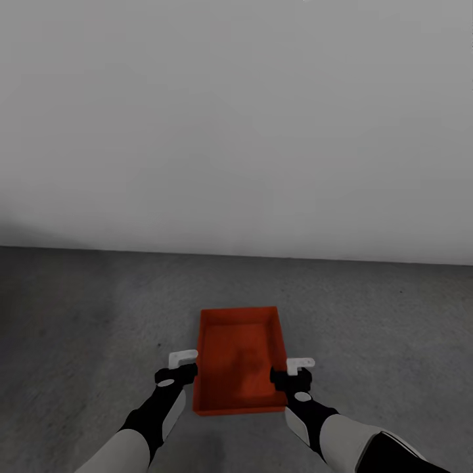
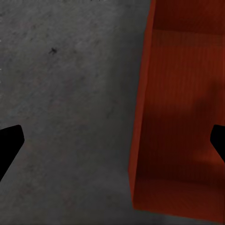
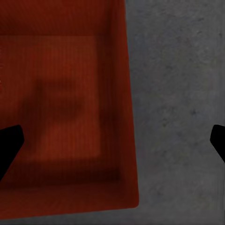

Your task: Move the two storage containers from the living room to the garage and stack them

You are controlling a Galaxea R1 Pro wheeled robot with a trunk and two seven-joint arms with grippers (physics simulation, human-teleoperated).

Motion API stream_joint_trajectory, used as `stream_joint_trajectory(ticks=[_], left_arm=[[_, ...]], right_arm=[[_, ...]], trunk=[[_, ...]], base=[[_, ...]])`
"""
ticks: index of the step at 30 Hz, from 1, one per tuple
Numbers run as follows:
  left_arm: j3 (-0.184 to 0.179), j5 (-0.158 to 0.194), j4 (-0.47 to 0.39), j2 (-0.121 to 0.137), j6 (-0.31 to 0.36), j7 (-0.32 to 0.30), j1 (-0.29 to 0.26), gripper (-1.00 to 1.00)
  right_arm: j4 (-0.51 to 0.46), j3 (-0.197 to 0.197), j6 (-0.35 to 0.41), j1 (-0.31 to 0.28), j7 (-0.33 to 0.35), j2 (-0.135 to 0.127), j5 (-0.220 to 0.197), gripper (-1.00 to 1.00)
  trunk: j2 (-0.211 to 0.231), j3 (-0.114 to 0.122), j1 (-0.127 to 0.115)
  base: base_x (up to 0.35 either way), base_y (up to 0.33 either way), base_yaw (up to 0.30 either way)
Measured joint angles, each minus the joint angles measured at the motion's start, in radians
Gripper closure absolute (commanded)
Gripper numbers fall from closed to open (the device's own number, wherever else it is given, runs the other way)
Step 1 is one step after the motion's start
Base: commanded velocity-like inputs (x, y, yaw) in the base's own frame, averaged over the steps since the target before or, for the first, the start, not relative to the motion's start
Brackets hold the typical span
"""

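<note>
One orange-red storage container lies open-topped on the dark grey concrete floor, lengthwise away from me. My left gripper hovers over its left long wall, open; in the left wrist view the left gripper has its dark fingertips wide apart, straddling that wall of the container. My right gripper hangs open over the right wall; the right wrist view shows the right gripper spread across the wall and the container's inside. The second container is out of view.
A plain pale grey wall rises a short way behind the container. Mottled concrete floor stretches to both sides of the box and between it and the wall.
</note>
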Motion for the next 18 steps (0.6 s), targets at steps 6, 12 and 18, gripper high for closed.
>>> stream_joint_trajectory(ticks=[6, 12, 18], left_arm=[[0.001, 0.0, 0.002, -0.001, -0.001, 0.0, 0.0, -1.0], [0.001, 0.001, 0.003, 0.0, -0.001, 0.0, 0.0, -1.0], [0.001, 0.001, 0.003, 0.0, -0.001, 0.0, 0.0, -1.0]], right_arm=[[0.0, 0.001, -0.001, 0.0, -0.004, 0.0, -0.003, -1.0], [0.0, 0.0, -0.001, 0.0, -0.004, 0.001, -0.005, -1.0], [0.0, 0.0, -0.002, 0.0, -0.004, 0.001, -0.005, -1.0]], trunk=[[0.042, 0.019, -0.023], [0.084, 0.038, -0.046], [0.126, 0.056, -0.069]], base=[[0.0, 0.0, 0.0], [0.0, 0.0, 0.0], [0.0, 0.0, 0.0]])
